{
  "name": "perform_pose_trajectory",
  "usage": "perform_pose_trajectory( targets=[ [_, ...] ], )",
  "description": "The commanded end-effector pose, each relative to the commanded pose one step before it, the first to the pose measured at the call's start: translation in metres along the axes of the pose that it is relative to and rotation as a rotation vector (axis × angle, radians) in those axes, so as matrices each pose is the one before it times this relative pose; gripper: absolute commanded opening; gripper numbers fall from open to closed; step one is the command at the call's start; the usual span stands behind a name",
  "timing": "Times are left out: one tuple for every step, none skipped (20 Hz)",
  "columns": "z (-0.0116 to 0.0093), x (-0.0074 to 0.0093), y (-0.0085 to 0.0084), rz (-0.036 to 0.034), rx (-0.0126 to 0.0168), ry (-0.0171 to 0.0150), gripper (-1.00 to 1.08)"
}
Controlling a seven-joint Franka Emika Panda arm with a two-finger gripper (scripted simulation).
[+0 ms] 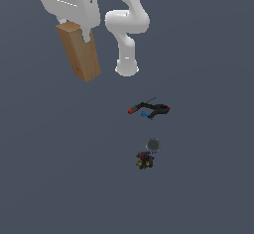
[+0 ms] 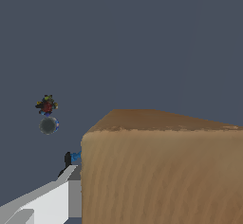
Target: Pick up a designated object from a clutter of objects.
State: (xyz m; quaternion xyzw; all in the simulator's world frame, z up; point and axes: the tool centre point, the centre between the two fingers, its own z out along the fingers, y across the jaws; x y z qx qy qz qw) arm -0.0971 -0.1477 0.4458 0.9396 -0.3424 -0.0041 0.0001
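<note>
The tan-brown box (image 1: pixel 79 52) hangs tilted, well above the floor, at the exterior view's upper left. My gripper (image 1: pixel 74 29) is shut on its upper end. In the wrist view the box (image 2: pixel 161 171) fills much of the picture, with one white finger (image 2: pixel 47 201) pressed against its side. The other finger is hidden behind the box. The rest of the clutter lies on the floor, apart from the box: a black tool with red tips and blue bits (image 1: pixel 149 110), a grey ball (image 1: pixel 153 145) and a dark multicoloured toy (image 1: pixel 144 160).
The arm's white base (image 1: pixel 127 67) stands behind the tool. In the wrist view the ball (image 2: pixel 48 125) and toy (image 2: pixel 46 105) sit close together, and a bit of the tool (image 2: pixel 71 158) shows beside the box. The floor (image 1: pixel 208 178) is plain dark grey.
</note>
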Motion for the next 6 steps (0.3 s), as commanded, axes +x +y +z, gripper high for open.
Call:
perform_pose_trajectory(
  targets=[
    [-0.01062, 0.00429, 0.00666, -0.00148, 0.00311, 0.00704, -1.0],
    [-0.0017, 0.00083, 0.00122, -0.00035, -0.00036, 0.00047, -1.0],
    [-0.00113, 0.00087, 0.00108, 0.0, 0.0, 0.0, -1.0],
    [-0.00075, 0.00063, 0.00068, 0.0, 0.0, 0.0, -1.0],
    [-0.00041, 0.00037, 0.00036, 0.0, 0.0, 0.0, -1.0],
    [-0.00013, 0.00012, 0.00011, 0.0, 0.0, 0.0, -1.0]
  ],
)
